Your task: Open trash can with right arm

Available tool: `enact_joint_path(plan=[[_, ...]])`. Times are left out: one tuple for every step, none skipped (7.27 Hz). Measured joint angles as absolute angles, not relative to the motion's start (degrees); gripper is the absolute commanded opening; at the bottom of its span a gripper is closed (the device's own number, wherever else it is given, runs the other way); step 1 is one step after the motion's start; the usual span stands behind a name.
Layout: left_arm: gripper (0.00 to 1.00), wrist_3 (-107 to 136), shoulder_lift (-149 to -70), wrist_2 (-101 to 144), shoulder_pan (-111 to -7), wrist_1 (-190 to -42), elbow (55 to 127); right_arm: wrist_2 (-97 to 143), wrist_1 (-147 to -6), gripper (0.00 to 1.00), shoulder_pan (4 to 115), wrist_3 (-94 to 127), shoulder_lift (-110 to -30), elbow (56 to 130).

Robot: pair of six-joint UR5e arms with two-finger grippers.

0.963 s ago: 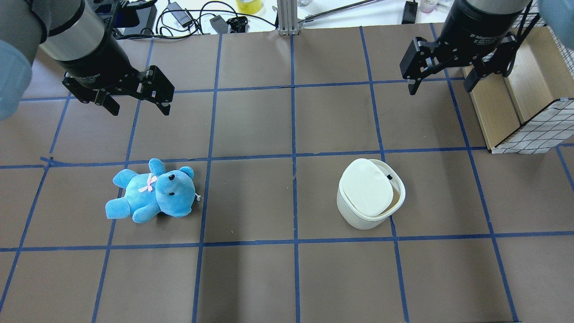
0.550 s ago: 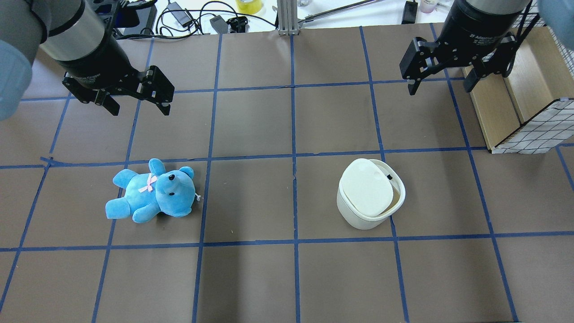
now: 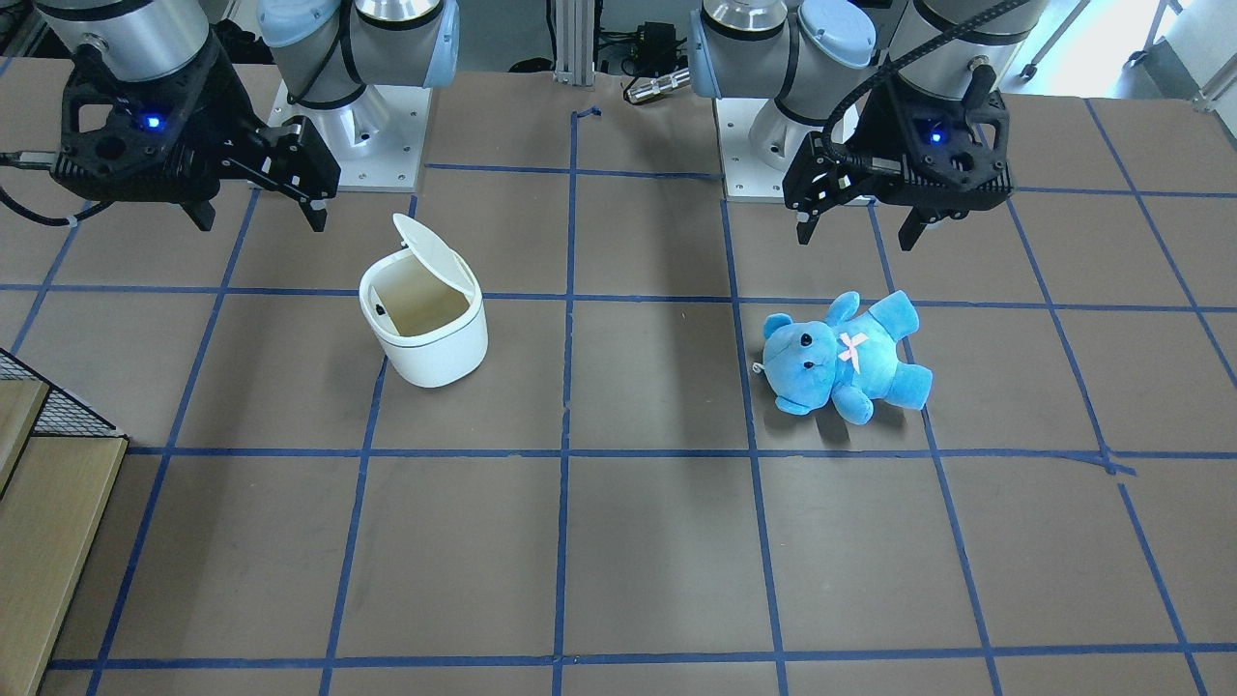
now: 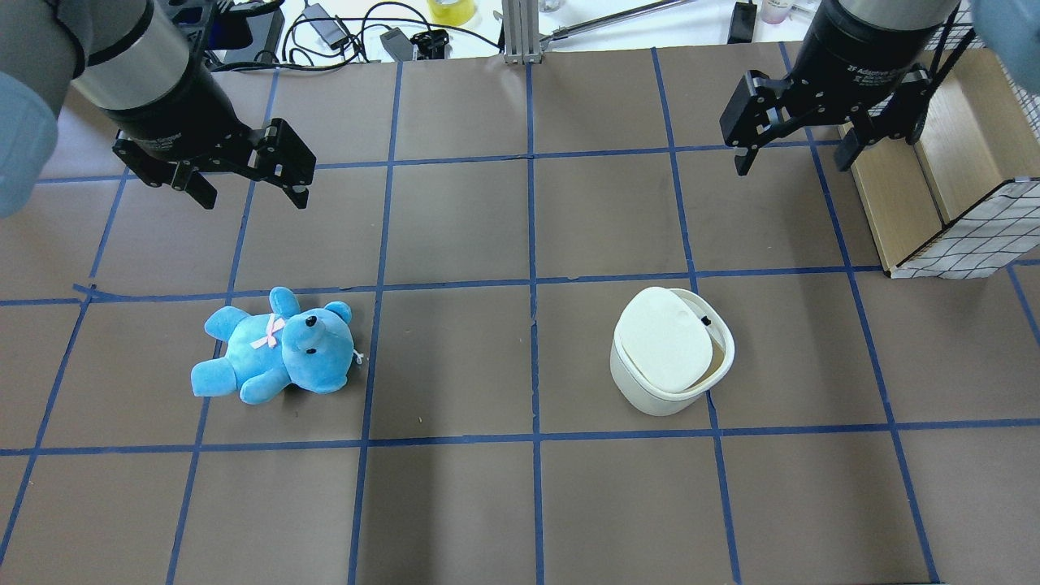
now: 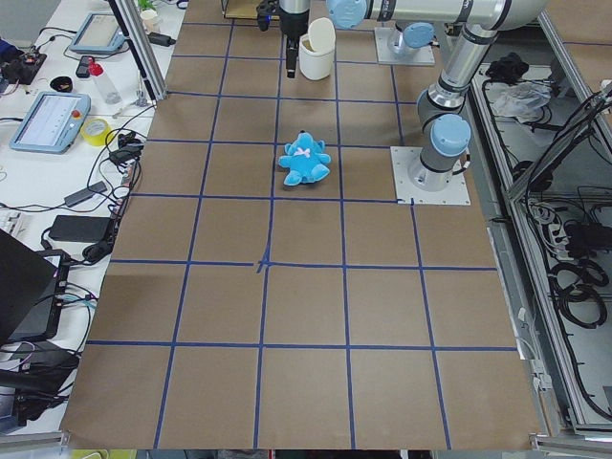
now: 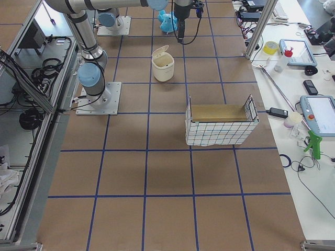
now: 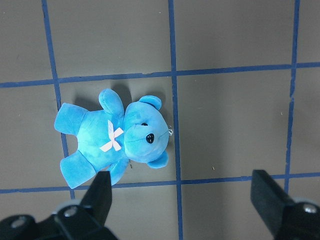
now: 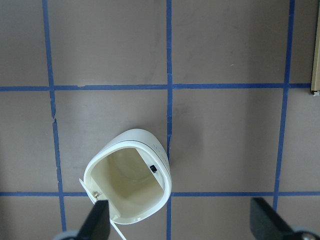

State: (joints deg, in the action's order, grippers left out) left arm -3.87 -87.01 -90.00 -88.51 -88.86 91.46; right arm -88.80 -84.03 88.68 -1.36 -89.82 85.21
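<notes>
The white trash can (image 4: 660, 392) stands on the brown table with its flat lid (image 3: 433, 253) tilted up, so the beige interior shows in the front-facing view (image 3: 417, 307) and the right wrist view (image 8: 131, 181). My right gripper (image 4: 792, 162) is open and empty. It hangs well above the table, apart from the can, and also shows in the front-facing view (image 3: 261, 217). My left gripper (image 4: 253, 197) is open and empty, high above the blue teddy bear (image 4: 276, 345).
A wooden crate with wire-mesh sides (image 4: 951, 162) stands at the table's right, close to my right gripper. The teddy bear (image 7: 115, 137) lies on its back left of centre. Cables and small items lie beyond the far edge (image 4: 341, 32).
My right gripper has shifted very slightly. The trash can, its raised lid, the teddy bear and my left gripper have not moved.
</notes>
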Motion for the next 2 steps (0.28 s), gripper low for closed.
enact_joint_path(plan=[[1.00, -3.87, -87.01, -90.00, -88.51, -88.86, 91.48, -88.61, -84.03, 1.00, 88.68, -1.33, -89.82, 85.22], [1.00, -3.87, -87.01, -90.00, -88.51, -88.86, 91.49, -88.54, -84.00, 1.00, 88.68, -1.32, -89.82, 85.20]])
